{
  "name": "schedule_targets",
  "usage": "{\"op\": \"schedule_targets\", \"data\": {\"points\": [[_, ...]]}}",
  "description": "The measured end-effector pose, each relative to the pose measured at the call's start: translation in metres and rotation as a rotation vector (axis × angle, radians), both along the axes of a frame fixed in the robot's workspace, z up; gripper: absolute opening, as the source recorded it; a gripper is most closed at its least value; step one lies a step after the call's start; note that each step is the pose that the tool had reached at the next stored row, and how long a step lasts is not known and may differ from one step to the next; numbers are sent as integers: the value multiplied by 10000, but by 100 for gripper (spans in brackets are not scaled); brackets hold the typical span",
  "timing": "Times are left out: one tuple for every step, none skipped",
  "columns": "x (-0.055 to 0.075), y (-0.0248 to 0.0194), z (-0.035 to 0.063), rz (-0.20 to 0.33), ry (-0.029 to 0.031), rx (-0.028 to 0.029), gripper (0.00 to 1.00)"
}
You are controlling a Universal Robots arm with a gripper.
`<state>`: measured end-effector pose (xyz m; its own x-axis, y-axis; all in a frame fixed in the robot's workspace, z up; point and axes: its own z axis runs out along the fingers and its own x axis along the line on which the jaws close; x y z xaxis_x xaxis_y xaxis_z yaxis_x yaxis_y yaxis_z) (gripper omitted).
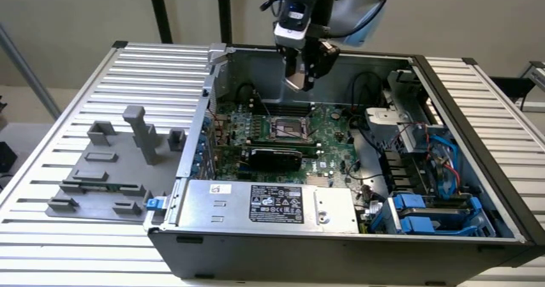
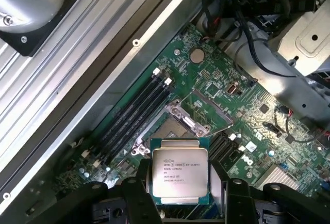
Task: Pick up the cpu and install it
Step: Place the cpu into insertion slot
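CPU gripped flat above the open socket.

The gripper point(image 1: 305, 75) is clenched on the cpu point(image 2: 179, 175), its black fingers point(image 2: 138, 190) pressing on two opposite edges so the printed metal top faces the wrist camera and the underside faces the board, which looks like the attitude needed to lower the chip level. It hangs inside the open computer case point(image 1: 341, 252), apart from the green motherboard point(image 2: 247, 110) below. The socket point(image 2: 172, 131) lies just beyond the chip's far edge in the wrist view, its metal load plate point(image 2: 202, 114) swung up, apparently to leave the seat free; the memory slots point(image 2: 136, 115) run beside it. On the exterior view's left, grey fixture blocks point(image 1: 111, 166) stand on the slatted table point(image 1: 51, 236).
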<state>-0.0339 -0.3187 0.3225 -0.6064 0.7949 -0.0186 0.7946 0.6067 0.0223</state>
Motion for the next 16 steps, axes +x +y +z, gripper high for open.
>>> {"op": "schedule_targets", "data": {"points": [[0, 0, -10, -181, 0, 0, 55], [0, 0, -20, -359, 0, 0, 55], [0, 0, -31, -540, 0, 0, 55], [0, 0, -42, -725, 0, 0, 55], [0, 0, -52, -904, 0, 1, 55], [0, 0, -63, -1085, 0, 0, 55], [0, 0, -74, -1280, 0, 0, 55], [0, 0, -85, -1461, 0, 1, 55], [0, 0, -95, -1640, 0, 0, 55], [0, 0, -106, -1820, 0, 0, 55], [0, 0, -116, -2000, 0, 0, 55], [0, 0, -127, -2179, 0, 0, 55], [0, 0, -138, -2366, 0, 0, 55], [0, 0, -149, -2545, 0, 1, 55], [0, 0, -160, -2726, 0, 1, 55], [0, 0, -171, -2904, 0, 0, 55]]}}
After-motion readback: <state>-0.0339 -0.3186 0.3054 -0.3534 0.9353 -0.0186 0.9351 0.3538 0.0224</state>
